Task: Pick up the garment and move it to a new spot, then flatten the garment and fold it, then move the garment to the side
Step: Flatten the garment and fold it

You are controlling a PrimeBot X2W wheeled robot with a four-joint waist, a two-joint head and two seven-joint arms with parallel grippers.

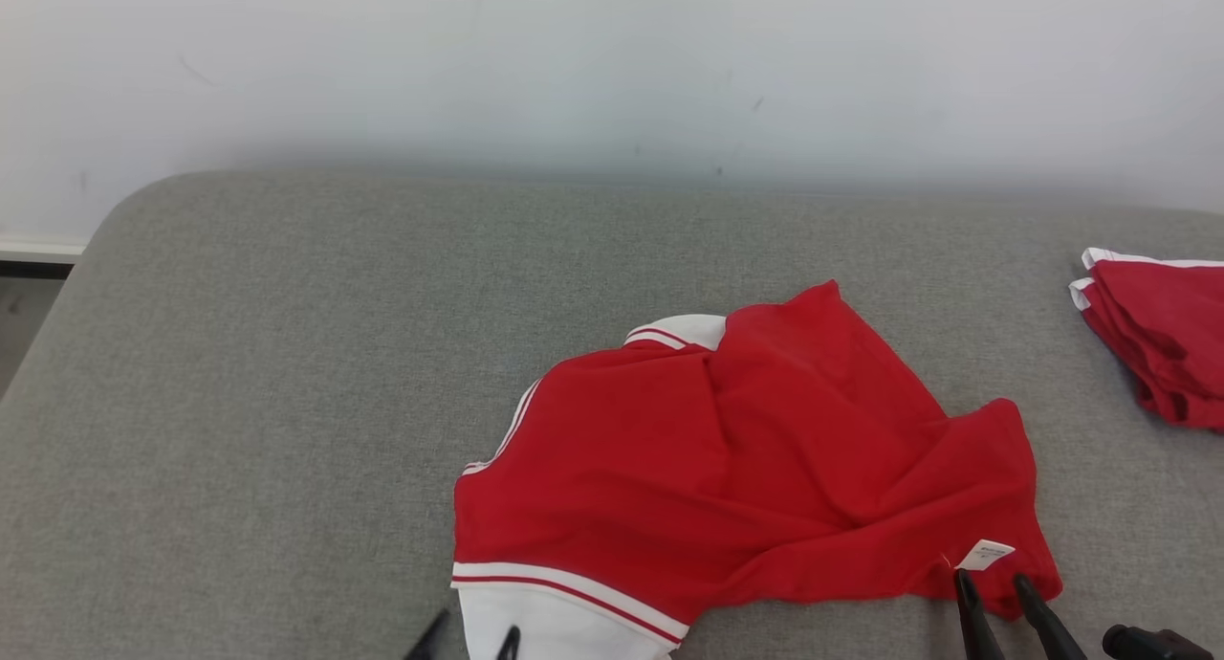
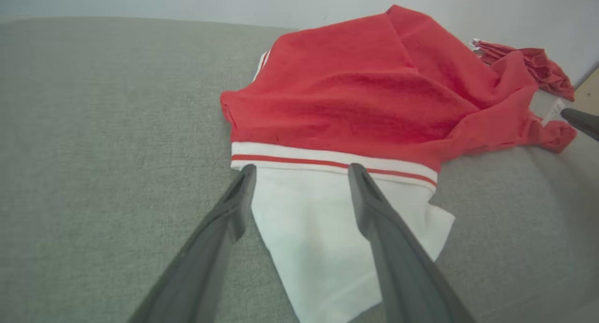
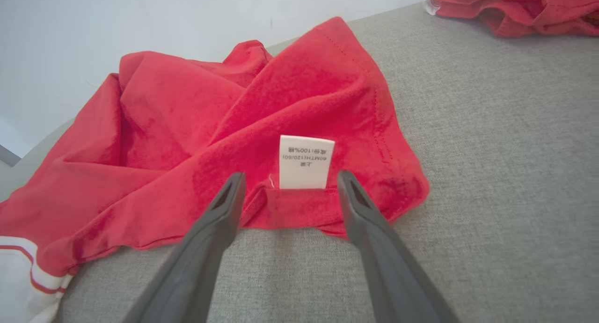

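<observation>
A red garment (image 1: 746,459) with white striped trim lies crumpled on the grey padded table (image 1: 287,354), near its front edge. Its white panel (image 2: 318,234) lies under and between the spread fingers of my left gripper (image 2: 302,173), which is open and grips nothing. In the head view the left gripper (image 1: 470,636) shows just its tips at the bottom edge. My right gripper (image 3: 291,178) is open too, its tips either side of the garment's hem by the white care label (image 3: 304,161). The head view shows the right gripper (image 1: 994,583) at the garment's lower right corner.
A stack of folded red garments (image 1: 1157,340) sits at the table's right edge. A pale wall (image 1: 612,67) runs behind the table. The table's rounded left corner (image 1: 124,210) drops to the floor. Bare grey surface lies left of and behind the garment.
</observation>
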